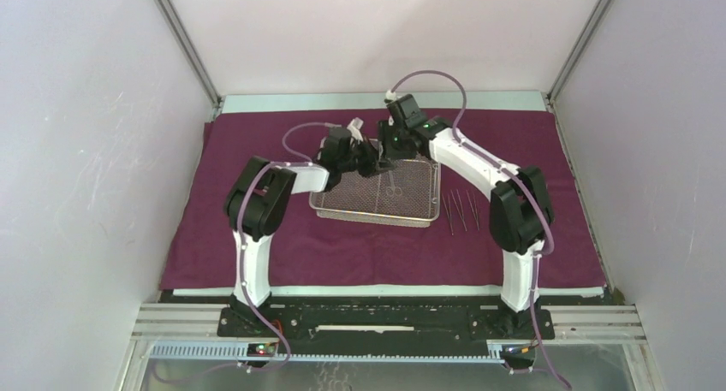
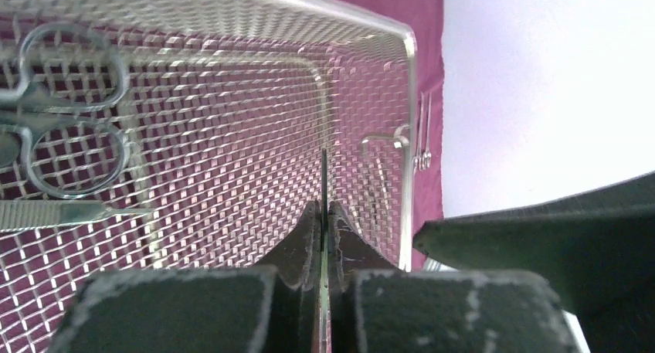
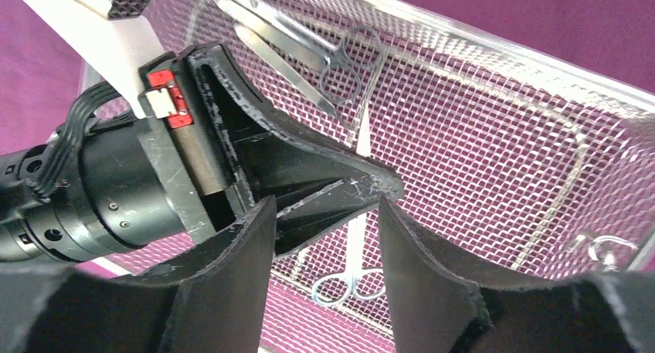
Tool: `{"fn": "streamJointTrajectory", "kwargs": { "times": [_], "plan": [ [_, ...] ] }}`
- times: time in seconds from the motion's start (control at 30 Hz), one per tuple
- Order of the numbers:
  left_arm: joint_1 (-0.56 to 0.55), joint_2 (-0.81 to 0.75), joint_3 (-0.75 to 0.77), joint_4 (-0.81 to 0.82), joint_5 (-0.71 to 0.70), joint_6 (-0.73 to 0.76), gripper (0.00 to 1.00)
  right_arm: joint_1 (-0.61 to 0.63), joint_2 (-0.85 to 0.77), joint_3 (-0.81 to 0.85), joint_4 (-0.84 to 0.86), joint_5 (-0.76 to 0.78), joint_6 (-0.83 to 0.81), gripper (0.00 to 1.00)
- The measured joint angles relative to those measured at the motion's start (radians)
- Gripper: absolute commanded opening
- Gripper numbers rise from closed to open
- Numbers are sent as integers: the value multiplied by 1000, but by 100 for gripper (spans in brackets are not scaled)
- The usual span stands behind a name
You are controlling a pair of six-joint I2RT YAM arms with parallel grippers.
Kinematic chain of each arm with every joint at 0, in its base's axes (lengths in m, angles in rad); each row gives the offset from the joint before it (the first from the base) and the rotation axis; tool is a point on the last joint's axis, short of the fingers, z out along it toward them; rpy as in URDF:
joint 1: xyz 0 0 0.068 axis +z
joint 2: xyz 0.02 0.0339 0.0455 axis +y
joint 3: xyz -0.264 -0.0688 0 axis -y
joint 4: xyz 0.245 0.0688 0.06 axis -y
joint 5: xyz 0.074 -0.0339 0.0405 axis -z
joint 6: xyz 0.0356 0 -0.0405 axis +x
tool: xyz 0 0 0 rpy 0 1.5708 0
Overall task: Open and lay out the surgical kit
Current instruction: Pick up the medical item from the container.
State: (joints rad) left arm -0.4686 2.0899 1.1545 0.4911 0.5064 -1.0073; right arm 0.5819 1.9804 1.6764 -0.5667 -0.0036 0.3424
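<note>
Above the wire-mesh tray (image 1: 373, 219), the left gripper (image 2: 323, 216) is clamped tight on a thin ring-handled instrument (image 3: 354, 249), while the right gripper (image 3: 324, 214) holds its jaws parted around it.

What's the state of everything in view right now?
cloth wrap: unfolded flat
mesh tray: on wrap, instruments inside
scissors: lying in tray
three thin instruments: laid on wrap beside tray
left gripper: shut on thin steel instrument
right gripper: open, empty
</note>
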Motion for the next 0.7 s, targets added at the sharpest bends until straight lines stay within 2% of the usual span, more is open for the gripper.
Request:
{"fn": "streamJointTrajectory", "kwargs": {
  "times": [0.2,0.43,0.57,0.7],
  "plan": [
    [26,-132,134,-256,-6,132,0,-40,-102,19,-16,-2,6,66],
    [105,-349,152,-578,-65,285,0,-62,-187,11,-24,-2,9,69],
    [176,-485,151,-830,-220,373,0,-63,-222,-37,-11,-10,13,71],
    [228,-617,151,-1075,-480,459,0,-63,-229,-73,-9,-24,22,72]
  ]
}}
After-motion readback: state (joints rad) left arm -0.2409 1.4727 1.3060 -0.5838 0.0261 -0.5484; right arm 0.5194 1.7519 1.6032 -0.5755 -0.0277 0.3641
